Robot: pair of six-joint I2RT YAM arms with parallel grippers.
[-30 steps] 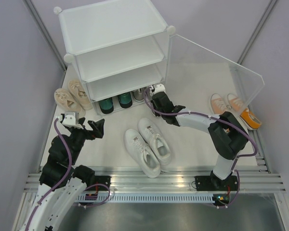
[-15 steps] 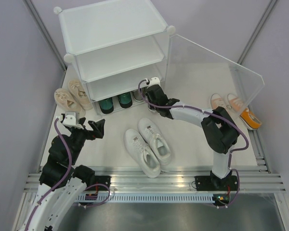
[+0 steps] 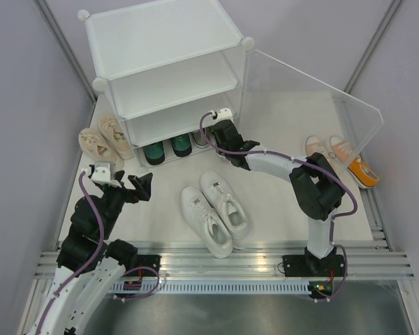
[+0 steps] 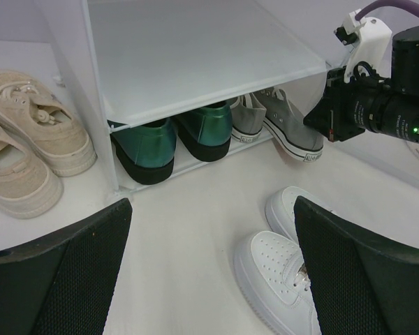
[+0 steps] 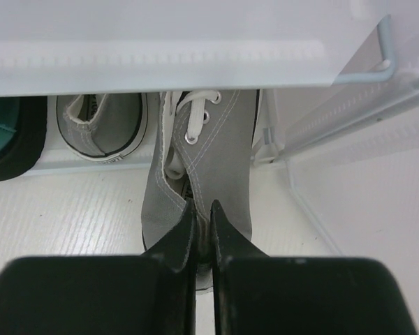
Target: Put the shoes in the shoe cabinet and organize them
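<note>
Shoe cabinet [image 3: 160, 42] toward the tabletop's [image 3: 279, 202] far left corner, first pair [image 3: 166, 149] in its bottom tier, second pair [image 3: 201, 137] right of that, third pair [image 3: 103, 138] beside its left wall, fourth pair [image 3: 215, 209] before it, fifth pair [image 3: 342, 159] near the right edge.

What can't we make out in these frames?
- Right wrist view: toe of the grey shoe pinched by the right gripper is hidden under the shelf edge.
- Top view: that grip is hidden by the wrist and the cabinet.
- Top view: green shoes show heels only; the shelf covers the rest.
- Left wrist view: beige shoes are cut off by the left edge.
</note>
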